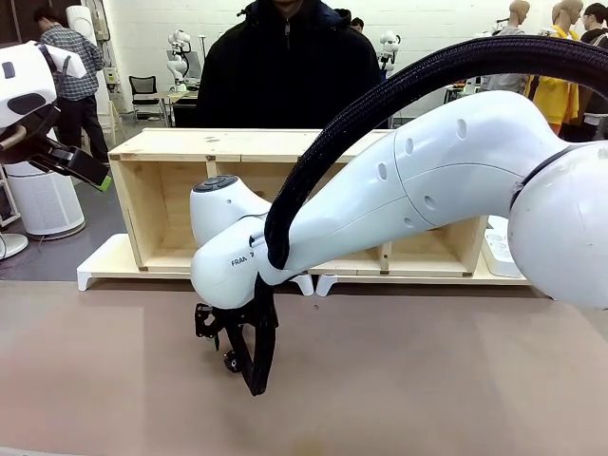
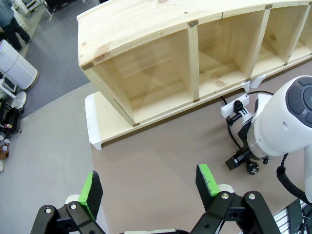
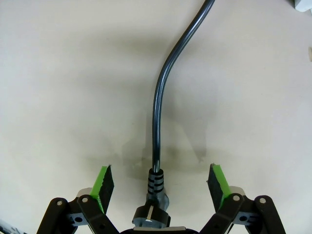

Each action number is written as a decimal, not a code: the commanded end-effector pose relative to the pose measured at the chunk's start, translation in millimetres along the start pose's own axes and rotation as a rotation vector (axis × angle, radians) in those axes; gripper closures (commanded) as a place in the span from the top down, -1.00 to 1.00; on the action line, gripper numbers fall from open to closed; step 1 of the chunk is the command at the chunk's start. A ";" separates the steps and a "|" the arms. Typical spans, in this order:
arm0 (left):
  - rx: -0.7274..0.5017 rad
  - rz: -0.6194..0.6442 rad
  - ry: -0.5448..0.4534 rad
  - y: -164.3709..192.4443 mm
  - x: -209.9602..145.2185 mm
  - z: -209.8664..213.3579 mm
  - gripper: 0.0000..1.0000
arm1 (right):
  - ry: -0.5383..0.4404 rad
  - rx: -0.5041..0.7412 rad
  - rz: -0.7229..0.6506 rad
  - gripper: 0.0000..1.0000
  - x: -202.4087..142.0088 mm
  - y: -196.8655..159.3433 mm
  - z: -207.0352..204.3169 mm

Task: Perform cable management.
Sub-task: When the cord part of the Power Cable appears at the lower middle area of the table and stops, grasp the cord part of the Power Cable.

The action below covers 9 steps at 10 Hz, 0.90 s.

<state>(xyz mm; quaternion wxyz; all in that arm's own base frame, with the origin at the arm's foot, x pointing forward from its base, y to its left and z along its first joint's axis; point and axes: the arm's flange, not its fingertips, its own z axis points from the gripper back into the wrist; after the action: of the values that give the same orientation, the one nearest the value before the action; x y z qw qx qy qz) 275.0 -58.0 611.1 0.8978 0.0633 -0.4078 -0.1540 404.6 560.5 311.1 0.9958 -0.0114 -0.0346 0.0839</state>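
"FRAN" is read on the R arm (image 1: 380, 204) near its wrist; the rest is covered by the braided hose (image 1: 313, 161). At far L, the L gripper (image 2: 148, 187) is held high above the table's L end, fingers spread wide, nothing btw. the pads. Below it bare table (image 2: 161, 146) is seen, w/ free room up to the shelf (image 2: 146, 29) base. Toward centre, the R gripper (image 3: 161, 187) is lowered close to the table in front of the shelf. Its fingers are spread, pads clear of the cable (image 3: 157, 126) on both sides. The plug (image 3: 152, 214) is seen lying btw. them, plug end toward the wrist. The cord's long axis runs straight away from the gripper, then bends to the upper R of the R wrist view. Open tabletop is left on both sides. In the L wrist view the R arm's wrist camera is seen by the shelf's foot.
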 end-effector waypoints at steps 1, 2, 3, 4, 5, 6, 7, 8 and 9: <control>0.007 0.001 -0.011 0.6 1.7 -1.4 1.00 | 0.009 -0.016 -0.011 1.00 -3.7 4.6 -0.5; 0.007 0.001 -0.011 0.6 1.7 -1.4 1.00 | 0.008 -0.015 -0.014 1.00 -6.8 4.6 -0.6; 0.007 0.001 -0.011 0.6 1.7 -1.4 1.00 | 0.003 -0.016 -0.014 1.00 -9.9 4.5 -1.5; 0.007 0.001 -0.011 0.6 1.7 -1.4 1.00 | -0.004 -0.034 -0.019 1.00 -11.4 4.6 -2.3; 0.007 0.001 -0.011 0.6 1.7 -1.4 1.00 | -0.004 -0.030 -0.012 1.00 -10.3 5.2 -3.0; 0.007 0.001 -0.011 0.6 1.7 -1.4 1.00 | -0.006 -0.028 -0.005 1.00 -9.2 5.5 -2.4; 0.007 0.001 -0.011 0.6 1.7 -1.4 1.00 | -0.007 -0.032 0.004 1.00 -10.7 5.2 -2.9; 0.007 0.001 -0.011 0.6 1.7 -1.4 1.00 | -0.005 -0.035 0.007 1.00 -11.4 4.4 -4.0; 0.007 0.001 -0.011 0.6 1.7 -1.4 1.00 | -0.006 -0.033 0.007 0.76 -10.7 3.6 -4.3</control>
<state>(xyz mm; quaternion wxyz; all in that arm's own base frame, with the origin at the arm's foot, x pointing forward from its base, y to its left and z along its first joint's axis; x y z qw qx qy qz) 275.0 -58.0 611.1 0.8978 0.0633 -0.4078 -0.1540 396.7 564.7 308.7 0.9954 -0.0174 -0.0329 0.0883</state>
